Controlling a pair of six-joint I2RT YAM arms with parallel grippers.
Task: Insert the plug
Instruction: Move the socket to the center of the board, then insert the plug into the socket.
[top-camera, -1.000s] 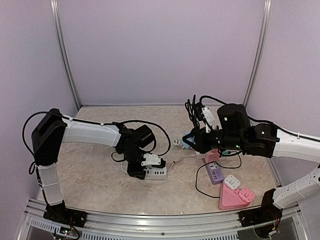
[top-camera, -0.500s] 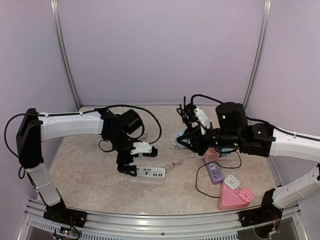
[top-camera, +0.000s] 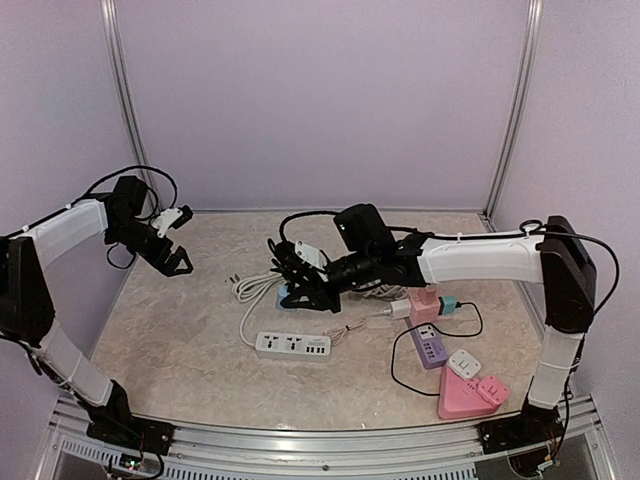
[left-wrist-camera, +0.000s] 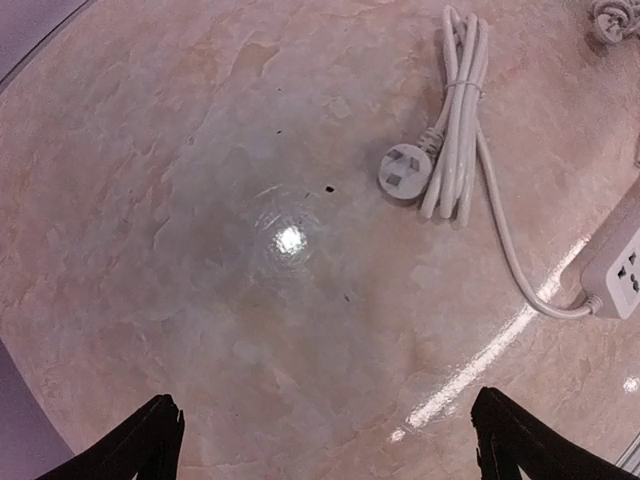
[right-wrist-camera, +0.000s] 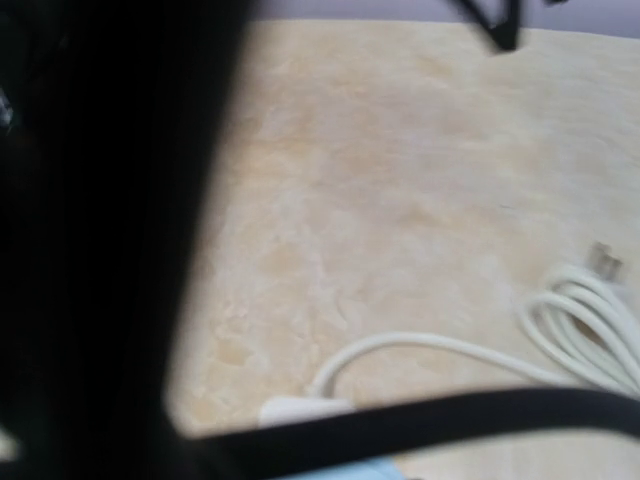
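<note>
In the top view a white power strip (top-camera: 292, 346) lies flat at the middle front. Its cord is coiled (top-camera: 250, 291) to the upper left and ends in a white three-pin plug (left-wrist-camera: 405, 172). My right gripper (top-camera: 299, 289) reaches across to the table's middle, just above the strip, shut on a light-blue plug (top-camera: 287, 297). The right wrist view is blurred, with a sliver of the light-blue plug (right-wrist-camera: 345, 470) at the bottom edge. My left gripper (top-camera: 172, 252) hangs open and empty at the far left; its fingertips (left-wrist-camera: 150, 440) are spread wide over bare table.
A pink adapter (top-camera: 424, 300), a purple power strip (top-camera: 432, 346) and a pink wedge-shaped socket block (top-camera: 467, 394) sit at the right front, joined by a black cable (top-camera: 398, 372). Purple walls enclose the table.
My left gripper let go of the white power strip, opened wide and drew back to the far left. My right arm swung left across the table, carrying the light-blue plug.
</note>
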